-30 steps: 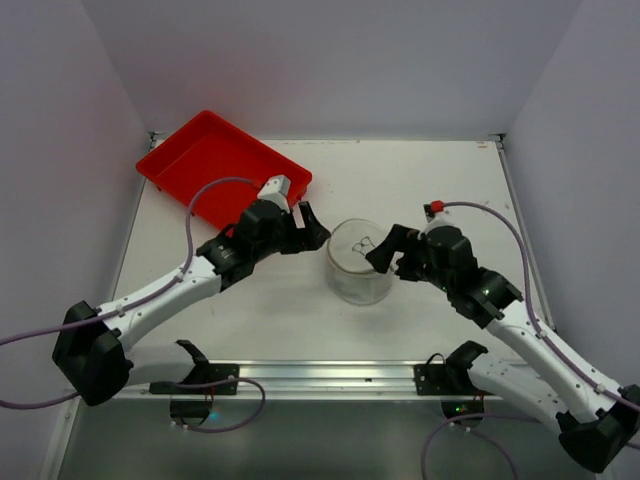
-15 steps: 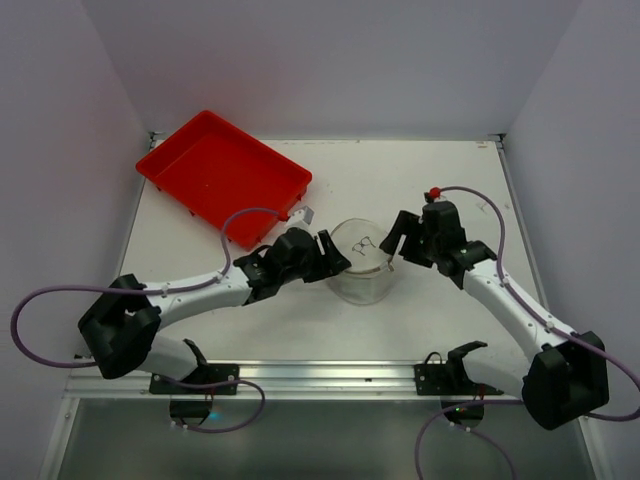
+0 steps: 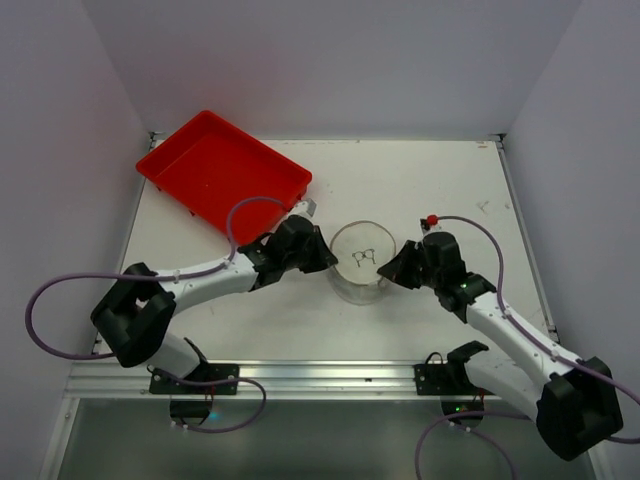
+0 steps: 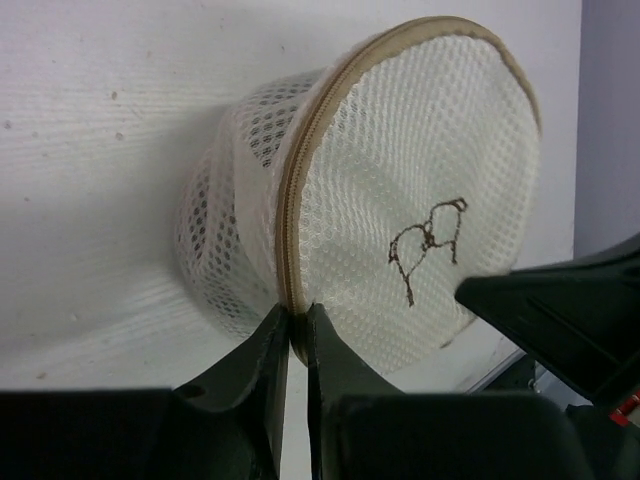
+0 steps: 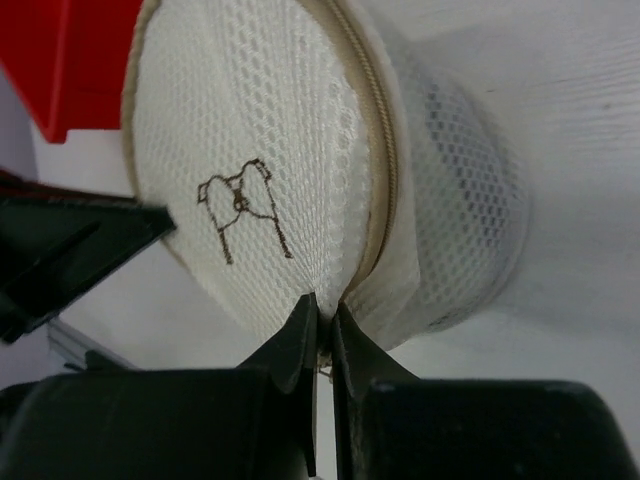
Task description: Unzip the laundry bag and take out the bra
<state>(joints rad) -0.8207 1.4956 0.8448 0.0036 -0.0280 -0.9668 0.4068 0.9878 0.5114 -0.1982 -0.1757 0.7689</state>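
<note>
Table (image 3: 450, 180), 2 grippers (image 4: 297, 335) (image 5: 325, 325) now pinching laundry bag (image 3: 362, 262)

There is one white round mesh laundry bag (image 3: 358, 288), with one small dark bra drawing (image 3: 363, 256) on its circular face and one beige zip seam (image 4: 300, 200) round its rim. One red rectangular plastic tray (image 3: 222, 172) stands on the one white table (image 3: 440, 190). Two white-and-black robot arms are in view, the left arm (image 3: 200, 280) and the right arm (image 3: 505, 330). Each carries one black two-finger gripper, the left gripper (image 4: 297, 325) and the right gripper (image 5: 322, 318), making two in all.
</note>
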